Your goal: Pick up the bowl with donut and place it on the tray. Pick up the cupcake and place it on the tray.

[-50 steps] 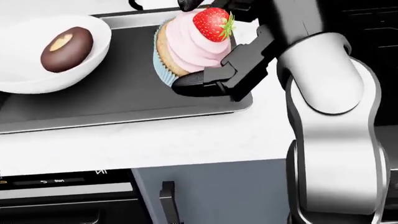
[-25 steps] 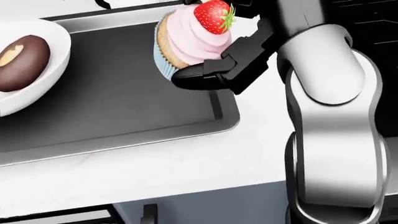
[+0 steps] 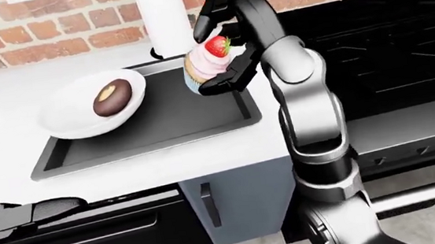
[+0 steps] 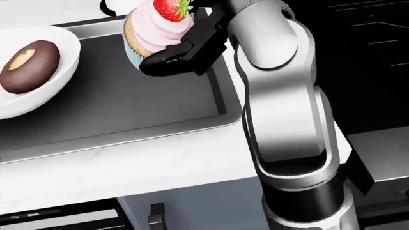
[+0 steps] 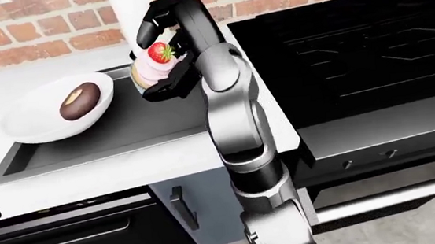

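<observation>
In the left-eye view, the left hand (image 3: 24,215) lay at the far left edge, about mid-height, in front of the counter (image 3: 9,93) top; whether its dark fingers were open or closed could not be told. To its right, the white bowl (image 3: 75,114) with the chocolate donut (image 3: 110,97) sat at the left end of the dark tray (image 3: 162,127), its rim overhanging the tray's edge. Further right, the cupcake (image 3: 206,64), pink-frosted with 1 strawberry on top, was gripped by the right hand (image 3: 226,44), fingers closed round its top and base, raised over the tray's right part. A white cylinder (image 3: 162,14) stood just behind it against the brick wall (image 3: 51,30). The black stove (image 3: 377,43) filled the right side, and the robot's own arm (image 3: 307,108) stood just beside the tray's right edge.
</observation>
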Motion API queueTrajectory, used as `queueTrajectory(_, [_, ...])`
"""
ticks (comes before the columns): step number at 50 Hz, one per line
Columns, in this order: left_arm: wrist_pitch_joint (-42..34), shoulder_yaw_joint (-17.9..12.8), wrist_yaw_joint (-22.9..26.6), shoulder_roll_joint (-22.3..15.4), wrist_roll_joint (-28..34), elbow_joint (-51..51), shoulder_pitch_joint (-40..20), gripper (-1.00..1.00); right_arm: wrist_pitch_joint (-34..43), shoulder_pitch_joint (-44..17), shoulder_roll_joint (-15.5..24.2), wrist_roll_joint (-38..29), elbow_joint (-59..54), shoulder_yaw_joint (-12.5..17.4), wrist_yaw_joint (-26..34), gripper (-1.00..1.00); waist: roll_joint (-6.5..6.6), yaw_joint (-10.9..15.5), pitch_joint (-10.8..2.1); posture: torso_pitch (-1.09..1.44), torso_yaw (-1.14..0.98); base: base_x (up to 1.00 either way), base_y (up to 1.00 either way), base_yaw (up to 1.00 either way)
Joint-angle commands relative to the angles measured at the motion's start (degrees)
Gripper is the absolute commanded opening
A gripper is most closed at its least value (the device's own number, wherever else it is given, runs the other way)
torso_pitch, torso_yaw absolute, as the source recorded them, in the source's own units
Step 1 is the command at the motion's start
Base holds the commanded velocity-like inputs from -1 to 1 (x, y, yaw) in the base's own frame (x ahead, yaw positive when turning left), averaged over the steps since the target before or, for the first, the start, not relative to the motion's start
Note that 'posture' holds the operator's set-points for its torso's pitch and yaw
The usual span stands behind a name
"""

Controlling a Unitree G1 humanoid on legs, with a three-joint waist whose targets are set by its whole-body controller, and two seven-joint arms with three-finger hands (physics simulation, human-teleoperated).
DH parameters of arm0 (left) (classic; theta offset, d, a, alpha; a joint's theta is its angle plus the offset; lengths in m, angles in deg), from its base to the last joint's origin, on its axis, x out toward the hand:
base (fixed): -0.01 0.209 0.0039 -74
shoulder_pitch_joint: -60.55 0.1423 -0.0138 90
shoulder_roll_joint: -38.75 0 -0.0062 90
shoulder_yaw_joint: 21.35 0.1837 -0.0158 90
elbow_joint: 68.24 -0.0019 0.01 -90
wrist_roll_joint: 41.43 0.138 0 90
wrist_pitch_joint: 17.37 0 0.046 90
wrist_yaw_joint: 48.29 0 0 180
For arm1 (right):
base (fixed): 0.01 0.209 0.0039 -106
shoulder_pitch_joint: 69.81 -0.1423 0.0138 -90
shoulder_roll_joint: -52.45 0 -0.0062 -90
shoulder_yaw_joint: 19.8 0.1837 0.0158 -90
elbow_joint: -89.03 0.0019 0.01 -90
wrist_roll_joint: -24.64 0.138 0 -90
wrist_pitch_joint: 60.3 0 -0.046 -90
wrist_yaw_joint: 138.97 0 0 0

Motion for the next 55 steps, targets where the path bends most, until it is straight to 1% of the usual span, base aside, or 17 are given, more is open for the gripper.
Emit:
queueTrajectory(1, [1.38,-1.31,0.28,-0.69,0.68,0.4,-0.4,1.0,-4.05,-2.45,-0.22,0.01,-1.38,0.38,-1.88,-1.0,0.49,-0.03,-0.93,0.0,0.0,0.0,0.0,0.0])
queueTrajectory(4, [1.53,-1.29,1.25,0.08,1.66,0.4,-0.13,1.0,-4.43,-3.44,-0.84,-0.38,-3.13,0.07,-2.2,-1.0,0.6,-0.04,-1.02,0.0,0.0,0.0,0.0,0.0])
queueTrajectory(7, [1.57,-1.59,1.67,0.34,1.8,0.4,0.06,1.0,-6.38,-4.06,-1.21,-0.58,-6.14,0.01,-2.86,-1.0,0.73,0.06,-0.95,0.0,0.0,0.0,0.0,0.0])
queueTrajectory(17, [1.49,-3.76,1.45,-0.2,-0.2,0.4,0.66,1.0,-10.52,-6.63,-2.25,-0.87,-13.08,0.17,-4.83,-1.0,0.97,0.01,-1.19,0.0,0.0,0.0,0.0,0.0])
queueTrajectory(25, [1.86,-3.3,2.17,0.48,0.9,0.4,0.94,1.0,-14.12,-7.96,-2.72,-0.98,-18.62,0.25,-6.59,-1.0,1.15,0.03,-1.45,0.0,0.0,0.0,0.0,0.0])
queueTrajectory(30, [1.94,-2.5,2.58,0.91,2.0,0.4,0.76,1.0,-18.76,-10.02,-3.09,0.01,-25.75,0.72,-9.39,-1.0,1.2,-0.02,-1.62,0.0,0.0,0.0,0.0,0.0])
queueTrajectory(32, [1.97,-2.43,2.85,1.12,2.32,0.4,0.87,1.0,-18.98,-10.0,-3.59,0.14,-26.06,0.4,-9.72,-1.0,1.2,-0.04,-1.72,0.0,0.0,0.0,0.0,0.0])
queueTrajectory(36, [1.26,-3.48,2.94,1.18,1.67,0.4,0.54,1.0,-20.74,-10.76,-4.14,0.37,-29.27,0.28,-11.03,-1.0,1.19,-0.06,-1.79,0.0,0.0,0.0,0.0,0.0])
queueTrajectory(47, [0.9,-3.83,3.25,1.13,1.6,0.4,0.29,1.0,-26.86,-13.52,-5.25,-0.09,-41.33,0.25,-16.28,-1.0,1.2,-0.09,-2.07,0.0,0.0,0.0,0.0,0.0])
queueTrajectory(55, [1.23,-4.57,3.57,1.21,1.22,0.4,0.93,1.0,-28.9,-14.13,-6.17,-0.94,-45.73,-0.01,-17.62,-1.0,1.16,-0.06,-2.05,0.0,0.0,0.0,0.0,0.0])
